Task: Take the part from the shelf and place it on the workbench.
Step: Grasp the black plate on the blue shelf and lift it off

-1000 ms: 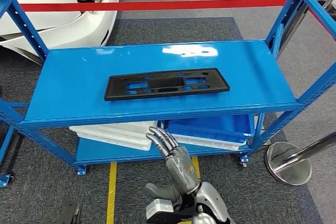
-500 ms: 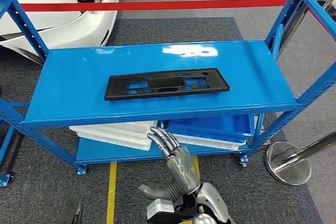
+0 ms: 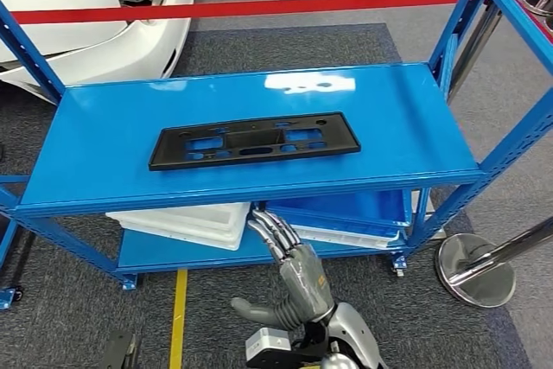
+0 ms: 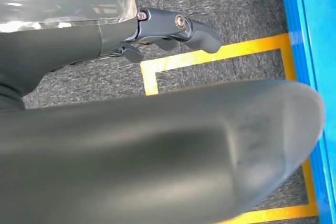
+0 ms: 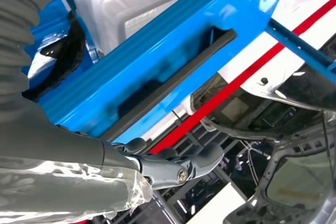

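Low before the shelf (image 3: 98,162), right hand (image 3: 296,270) spreads its fingers.

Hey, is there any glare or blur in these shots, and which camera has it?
Head view: sharp, with a white glare patch on the glossy blue metal shelf behind the flat black plastic part. Left wrist view: a large grey thumb looms close and soft. Right wrist view: the foreground grey cover is blurred, the shelf edge reflects light.

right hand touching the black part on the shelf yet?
Apart. In the head view the right hand is below and in front of the blue shelf, holding nothing, while the black part lies flat on top, with bare blue shelf between.
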Robot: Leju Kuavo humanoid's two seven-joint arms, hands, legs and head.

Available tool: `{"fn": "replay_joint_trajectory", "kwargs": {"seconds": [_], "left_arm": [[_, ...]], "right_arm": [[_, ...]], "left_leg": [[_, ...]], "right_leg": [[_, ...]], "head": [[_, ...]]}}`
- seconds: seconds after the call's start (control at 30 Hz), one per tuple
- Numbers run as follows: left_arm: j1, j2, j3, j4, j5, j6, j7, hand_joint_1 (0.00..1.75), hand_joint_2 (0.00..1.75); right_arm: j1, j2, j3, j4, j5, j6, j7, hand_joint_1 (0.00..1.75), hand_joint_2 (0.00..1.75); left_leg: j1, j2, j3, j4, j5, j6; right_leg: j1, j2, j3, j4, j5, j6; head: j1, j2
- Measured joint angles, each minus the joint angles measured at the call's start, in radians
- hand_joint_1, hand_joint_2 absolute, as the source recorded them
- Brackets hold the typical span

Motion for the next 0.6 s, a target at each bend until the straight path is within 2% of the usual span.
{"fn": "replay_joint_trajectory", "kwargs": {"seconds": [0.03,0.1,0.13,0.17,0.2,0.23,0.3,0.33,0.37,0.5,0.53,0.6], "left_arm": [[-0.001,0.000,0.000,0.000,-0.001,0.000,0.000,0.00,0.00],[0.000,0.000,0.000,0.000,-0.004,0.003,0.000,0.00,0.00],[0.002,0.000,0.000,0.000,-0.006,0.005,0.000,0.00,0.00],[0.003,0.000,0.000,0.000,-0.006,0.007,0.000,0.00,0.00],[0.005,0.000,0.000,0.000,-0.007,0.009,0.000,0.00,0.00],[0.005,0.000,0.000,0.000,-0.007,0.010,0.000,0.00,0.00],[0.005,0.000,0.000,0.000,-0.007,0.010,0.000,0.00,0.00],[0.005,-0.001,0.000,0.000,-0.007,0.010,0.001,0.00,0.00],[0.004,-0.001,0.000,0.001,-0.008,0.010,0.001,0.00,0.00],[0.005,-0.001,0.000,0.001,-0.010,0.011,0.003,0.00,0.00],[0.004,-0.001,0.001,0.001,-0.012,0.011,0.003,0.00,0.00],[0.003,-0.002,0.001,0.001,-0.016,0.011,0.003,0.00,0.00]], "right_arm": [[0.000,0.000,-0.001,-0.001,0.000,0.000,0.000,0.00,1.75],[0.000,0.000,-0.002,-0.001,0.002,0.000,0.000,0.00,1.75],[0.002,0.000,-0.002,-0.001,0.003,0.000,0.000,0.00,1.75],[0.004,0.000,-0.003,-0.001,0.004,0.000,0.000,0.00,1.75],[0.006,0.000,-0.004,-0.001,0.004,0.000,0.000,0.00,1.75],[0.007,0.000,-0.004,-0.001,0.005,0.000,0.000,0.00,1.75],[0.008,0.000,-0.005,-0.001,0.006,0.000,0.000,0.00,1.75],[0.008,0.000,-0.005,0.000,0.006,0.000,0.000,0.00,1.75],[0.009,0.000,-0.006,0.000,0.007,0.000,0.000,0.00,1.75],[0.010,0.000,-0.007,-0.002,0.009,-0.001,0.001,0.00,1.75],[0.010,0.000,-0.008,-0.003,0.010,-0.001,0.001,0.00,1.75],[0.011,0.000,-0.009,-0.004,0.010,-0.002,0.001,0.00,1.75]], "left_leg": [[0.000,0.001,-0.019,0.042,-0.024,0.000],[-0.005,0.001,-0.093,0.189,-0.087,0.005],[-0.008,0.001,-0.131,0.260,-0.109,0.008],[-0.011,0.001,-0.157,0.302,-0.112,0.012],[-0.015,0.001,-0.163,0.301,-0.093,0.019],[-0.019,0.001,-0.150,0.259,-0.056,0.026],[-0.028,0.001,-0.100,0.127,0.025,0.043],[-0.032,0.001,-0.079,0.076,0.044,0.049],[-0.035,0.001,-0.068,0.047,0.048,0.052],[-0.032,-0.001,-0.054,0.022,0.033,0.057],[-0.030,-0.001,-0.047,0.019,0.032,0.060],[-0.029,0.000,-0.037,0.016,0.026,0.067]], "right_leg": [[0.001,-0.001,0.003,-0.001,-0.002,-0.008],[0.006,-0.003,0.007,-0.001,-0.007,-0.020],[0.010,-0.003,0.009,-0.001,-0.010,-0.024],[0.014,-0.003,0.014,-0.001,-0.014,-0.026],[0.017,-0.001,0.021,-0.001,-0.018,-0.028],[0.019,0.000,0.029,-0.001,-0.024,-0.028],[0.024,0.002,0.046,0.000,-0.037,-0.023],[0.026,0.003,0.050,0.001,-0.042,-0.019],[0.027,0.004,0.050,0.002,-0.046,-0.014],[0.026,0.002,0.042,0.021,-0.055,0.006],[0.025,0.001,0.027,0.054,-0.071,0.011],[0.023,-0.001,-0.040,0.175,-0.124,0.021]], "head": [[-0.001,0.000],[-0.002,0.000],[-0.003,0.000],[-0.003,0.000],[-0.003,0.000],[-0.003,0.000],[-0.002,0.000],[-0.002,0.000],[-0.002,0.000],[-0.001,0.000],[0.000,0.000],[0.001,0.000]]}}
